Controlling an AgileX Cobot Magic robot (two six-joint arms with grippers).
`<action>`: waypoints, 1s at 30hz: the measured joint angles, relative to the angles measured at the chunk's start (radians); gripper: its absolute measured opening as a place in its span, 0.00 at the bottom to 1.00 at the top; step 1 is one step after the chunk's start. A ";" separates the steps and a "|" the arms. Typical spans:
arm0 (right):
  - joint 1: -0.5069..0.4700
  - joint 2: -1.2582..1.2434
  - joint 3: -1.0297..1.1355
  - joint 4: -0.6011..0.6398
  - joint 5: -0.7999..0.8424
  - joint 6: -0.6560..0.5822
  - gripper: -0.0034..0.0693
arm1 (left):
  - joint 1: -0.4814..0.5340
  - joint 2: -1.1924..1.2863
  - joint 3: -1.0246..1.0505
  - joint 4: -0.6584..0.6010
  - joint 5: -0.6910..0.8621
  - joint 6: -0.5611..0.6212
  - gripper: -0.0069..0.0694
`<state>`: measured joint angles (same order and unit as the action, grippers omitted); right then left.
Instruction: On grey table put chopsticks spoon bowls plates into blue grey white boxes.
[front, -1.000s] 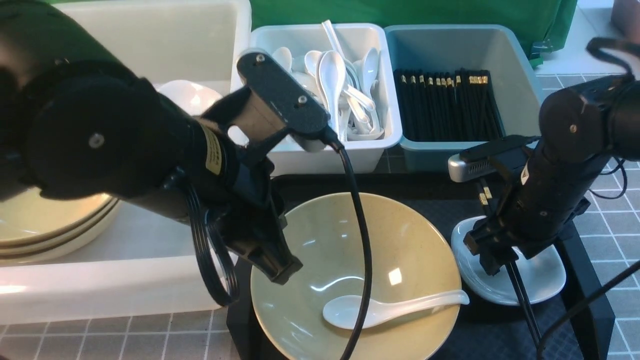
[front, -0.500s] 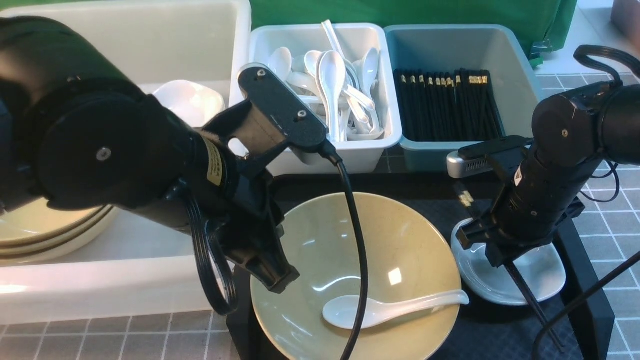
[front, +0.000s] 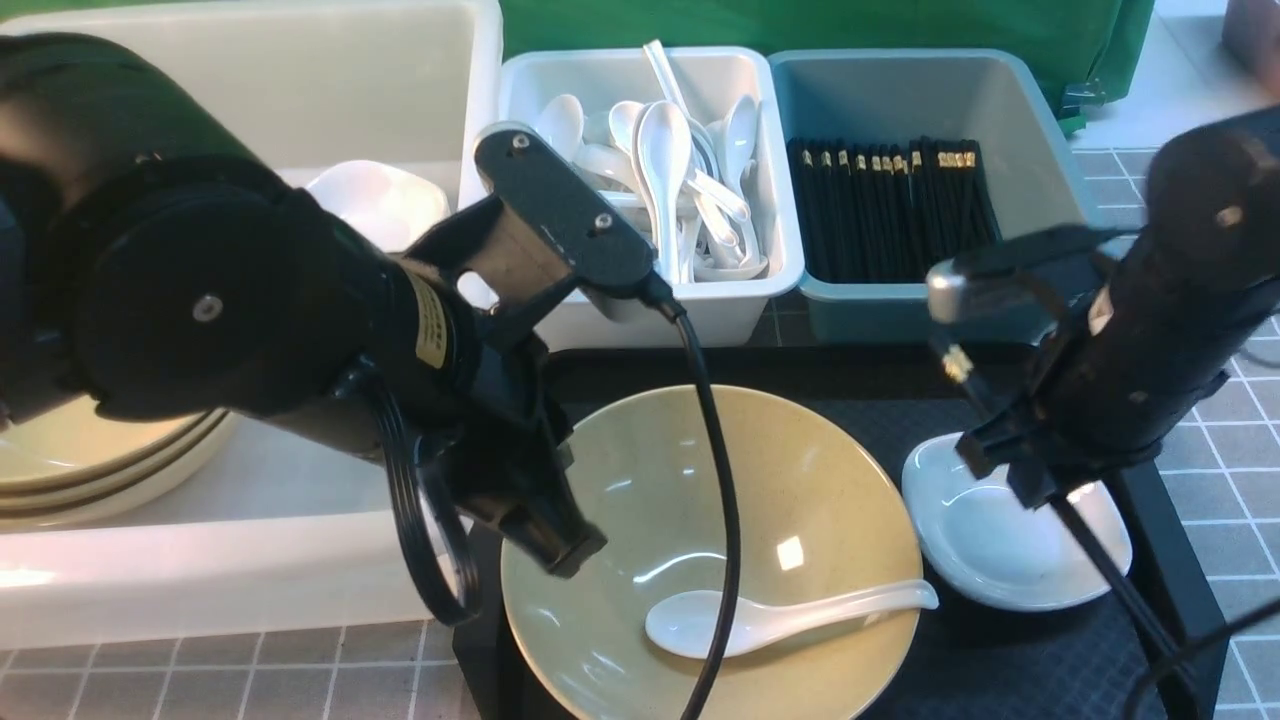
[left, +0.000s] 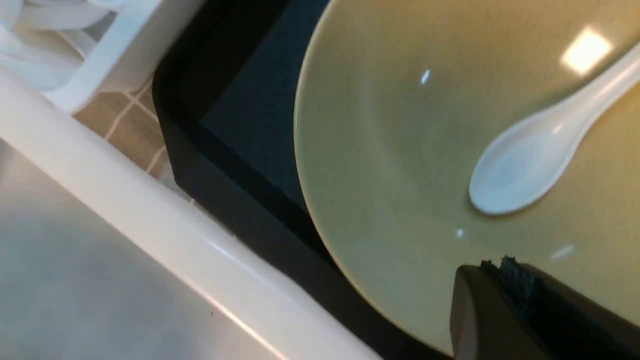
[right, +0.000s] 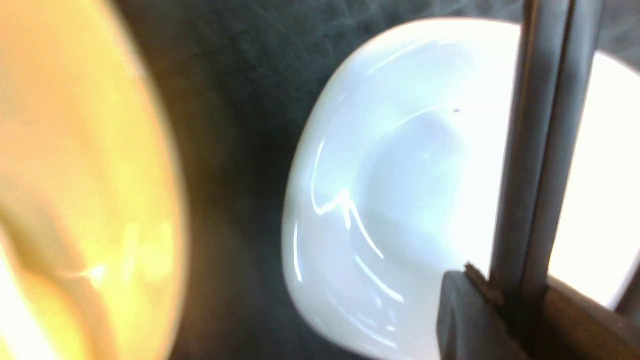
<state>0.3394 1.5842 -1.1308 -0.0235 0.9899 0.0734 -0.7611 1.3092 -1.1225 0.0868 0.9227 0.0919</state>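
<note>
Most of the sorting looks done: the blue-grey box (front: 870, 310) at upper right holds a row of chopsticks (front: 890, 210), the small white box (front: 700, 310) at upper centre a heap of spoons (front: 665, 160), and the large translucent box (front: 250, 590) along the left a stack of bowls (front: 90, 470) and a white dish (front: 380, 200). Left on the black tray (front: 1000, 670) in the lower middle, which sits on the grey table (front: 200, 680), are one yellow bowl (front: 800, 470) with a spoon (front: 760, 620) lying in it and a white plate (front: 980, 550) to its right. The right claw (front: 1020, 480) is clamped on a pair of chopsticks (right: 540, 150) above that plate, so they are likely bound for the blue-grey box; the left claw (front: 565, 545) is closed and empty over the bowl's lower-left rim. The only label is a yellow sticker (front: 430, 322) on the left arm, its print too small to read
</note>
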 joint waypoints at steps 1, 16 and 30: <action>0.000 -0.020 -0.007 0.000 0.008 -0.006 0.26 | 0.000 0.000 0.000 0.000 -0.024 -0.006 0.08; -0.039 0.053 -0.473 0.000 0.055 -0.045 0.26 | 0.150 0.218 -0.345 -0.045 -0.172 0.007 0.08; -0.153 0.393 -0.940 0.012 -0.032 -0.018 0.26 | 0.155 0.251 -0.419 -0.066 -0.297 0.020 0.08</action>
<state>0.1865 1.9772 -2.0706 -0.0117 0.9575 0.0557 -0.6063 1.5601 -1.5415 0.0207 0.6256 0.1115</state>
